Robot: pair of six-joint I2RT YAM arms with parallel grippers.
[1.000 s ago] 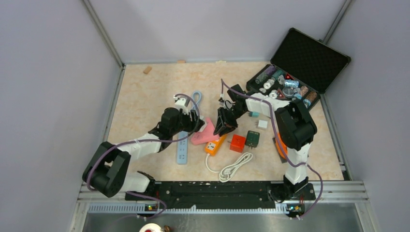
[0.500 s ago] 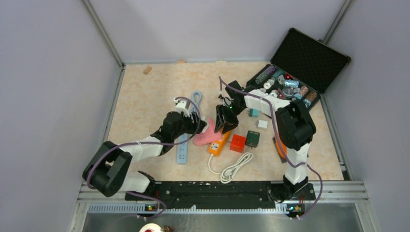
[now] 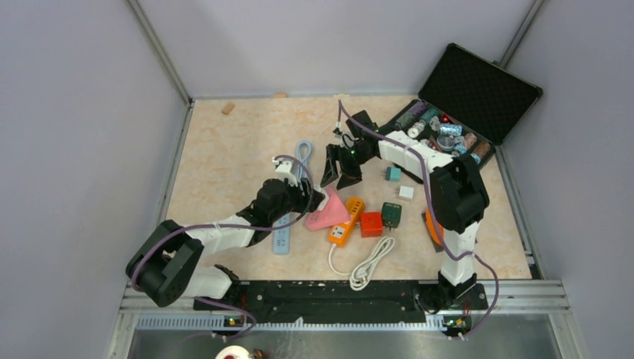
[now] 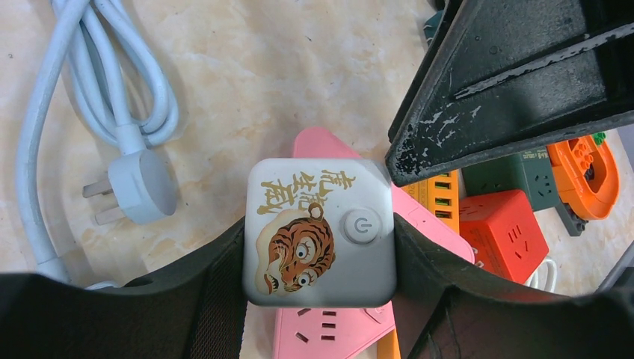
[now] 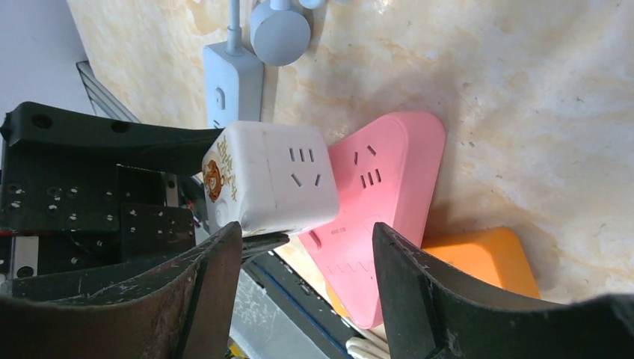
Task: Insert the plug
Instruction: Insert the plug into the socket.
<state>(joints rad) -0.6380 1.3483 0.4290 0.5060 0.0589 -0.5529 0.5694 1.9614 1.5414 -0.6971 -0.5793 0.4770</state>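
holding: left gripper (image 4: 320, 254) is clamped on both sides of the white cube plug (image 4: 320, 224) with a tiger picture
cube plug: over the pink power strip (image 4: 323, 143); cannot tell if its pins are in
right gripper (image 3: 340, 173): jaws spread wide, empty, hovering just beyond the pink power strip

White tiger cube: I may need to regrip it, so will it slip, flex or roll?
The white tiger cube looks like hard plastic, so probably rigid. Its smooth faces may slip. Flat sides: unlikely to roll.
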